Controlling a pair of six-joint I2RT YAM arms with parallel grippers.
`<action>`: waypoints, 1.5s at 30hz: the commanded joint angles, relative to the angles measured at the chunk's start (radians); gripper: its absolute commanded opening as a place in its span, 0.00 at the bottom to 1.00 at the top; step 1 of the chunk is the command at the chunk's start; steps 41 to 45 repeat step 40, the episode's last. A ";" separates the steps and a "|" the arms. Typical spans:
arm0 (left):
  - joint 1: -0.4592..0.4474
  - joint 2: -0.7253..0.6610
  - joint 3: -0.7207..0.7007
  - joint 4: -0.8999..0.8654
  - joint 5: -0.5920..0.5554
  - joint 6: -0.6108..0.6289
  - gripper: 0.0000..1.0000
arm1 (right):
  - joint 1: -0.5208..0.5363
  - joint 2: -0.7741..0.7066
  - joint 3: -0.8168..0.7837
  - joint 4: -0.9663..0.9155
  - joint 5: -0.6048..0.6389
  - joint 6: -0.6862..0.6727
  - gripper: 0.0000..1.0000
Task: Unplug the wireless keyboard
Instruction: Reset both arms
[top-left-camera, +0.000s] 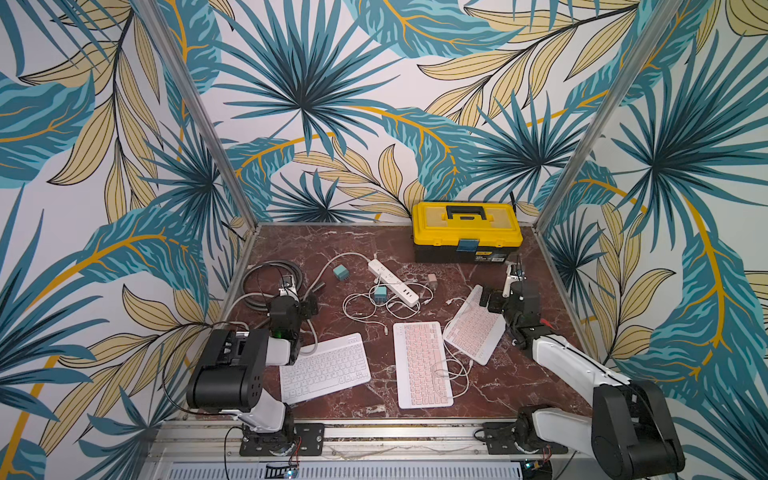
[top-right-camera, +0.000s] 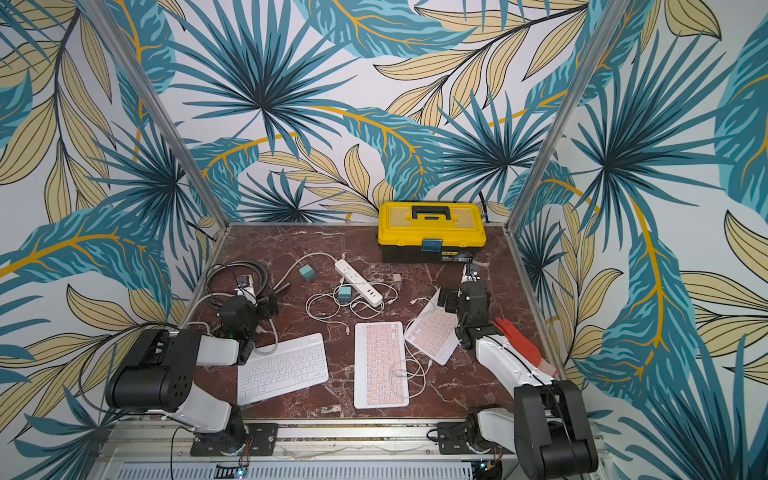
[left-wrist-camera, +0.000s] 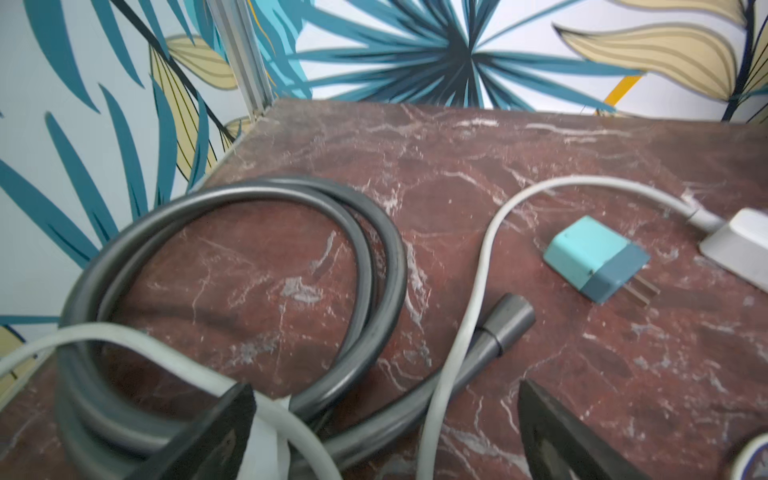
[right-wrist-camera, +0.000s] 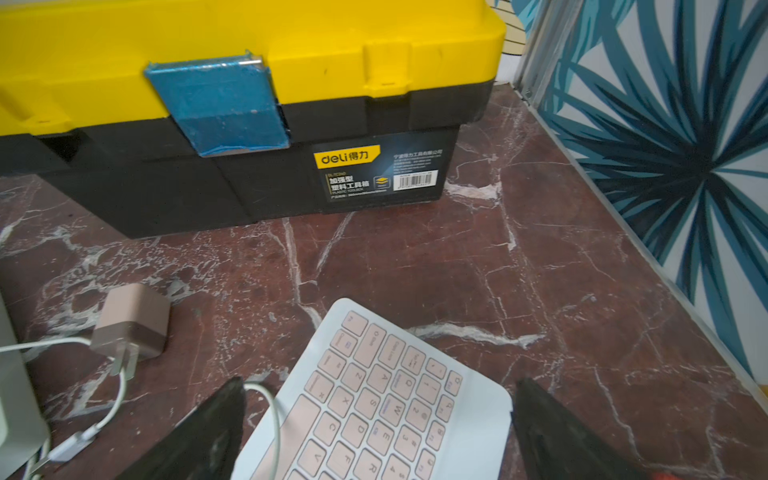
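Right wrist view: right gripper (right-wrist-camera: 380, 384) jaws spread, empty, over pink keyboard (right-wrist-camera: 365, 415), 3 o'clock on table (top-left-camera: 374, 249). Beside its edge, white cable (right-wrist-camera: 272, 411); plug hidden. Keyboard likely light, stiff, slippery; cable limp. Pinch the plug, not cord. At 9 o'clock, left gripper (left-wrist-camera: 386, 386) released, empty.

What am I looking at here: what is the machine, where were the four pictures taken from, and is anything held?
Two robot arms stand at a marble table's near edge, each ending in a two-fingered gripper. Two pictures look down from overhead, nearly alike; two come from wrist cameras, dark fingers in the foreground. On the table lie a white keyboard, a pink keyboard, a second pink keyboard, a power strip, chargers, cables, a coiled hose and a yellow toolbox. The left gripper is open above the hose, the right gripper open above the second pink keyboard's corner; neither holds anything.
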 joint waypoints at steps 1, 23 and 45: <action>0.006 -0.006 0.010 0.100 -0.008 0.013 1.00 | -0.005 0.044 -0.053 0.205 0.083 -0.072 0.99; 0.000 -0.004 0.013 0.101 -0.008 0.026 1.00 | -0.072 0.251 -0.109 0.522 0.012 -0.034 0.99; 0.000 -0.002 0.014 0.100 -0.007 0.025 1.00 | -0.072 0.255 -0.110 0.530 0.012 -0.037 0.99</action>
